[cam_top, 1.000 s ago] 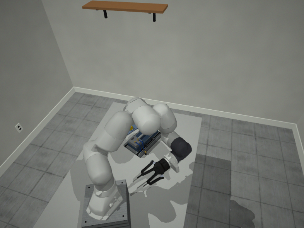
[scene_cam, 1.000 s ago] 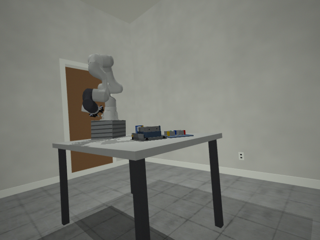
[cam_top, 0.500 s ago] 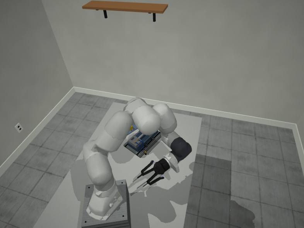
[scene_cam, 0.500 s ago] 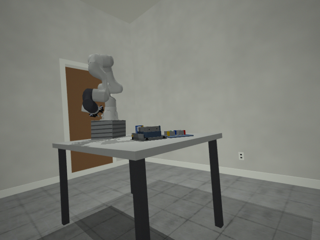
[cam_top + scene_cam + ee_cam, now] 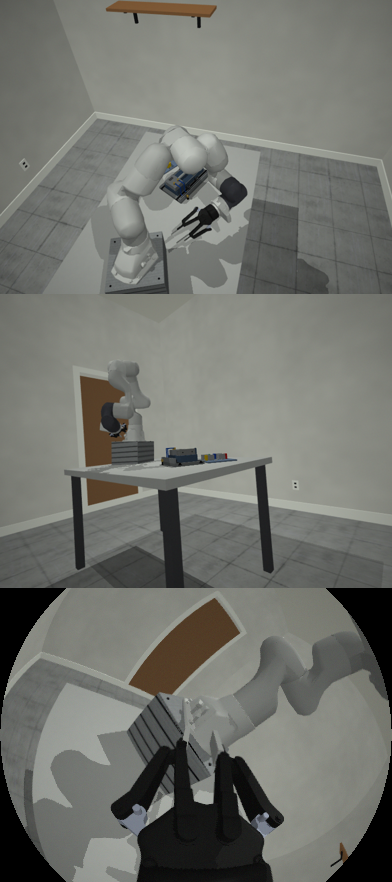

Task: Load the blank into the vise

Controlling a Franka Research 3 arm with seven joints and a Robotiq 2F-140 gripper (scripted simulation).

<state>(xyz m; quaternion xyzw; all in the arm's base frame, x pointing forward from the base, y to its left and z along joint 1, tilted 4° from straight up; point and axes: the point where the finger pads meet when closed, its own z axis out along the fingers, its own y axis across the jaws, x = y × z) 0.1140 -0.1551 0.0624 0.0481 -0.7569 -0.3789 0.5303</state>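
The blank with the yellow end [image 5: 206,457] lies on the blue infeed plate [image 5: 219,460] at the far side of the table, beside the milling vise [image 5: 182,457]. In the top view the arm hides most of the plate; only a yellow spot [image 5: 169,164] shows next to the vise [image 5: 184,185]. My gripper [image 5: 175,237] hangs in the air over the table, well away from vise and plate, pointing toward the robot's base. Its fingers are narrowed but apart, with nothing between them. It also shows in the exterior view [image 5: 118,433] and in the wrist view [image 5: 199,727].
A blank with a blue end [image 5: 215,456] and one with a red end [image 5: 225,455] lie on the same plate. The robot's grey pedestal [image 5: 136,265] stands at the near table end. My own elbow and forearm hang over the vise.
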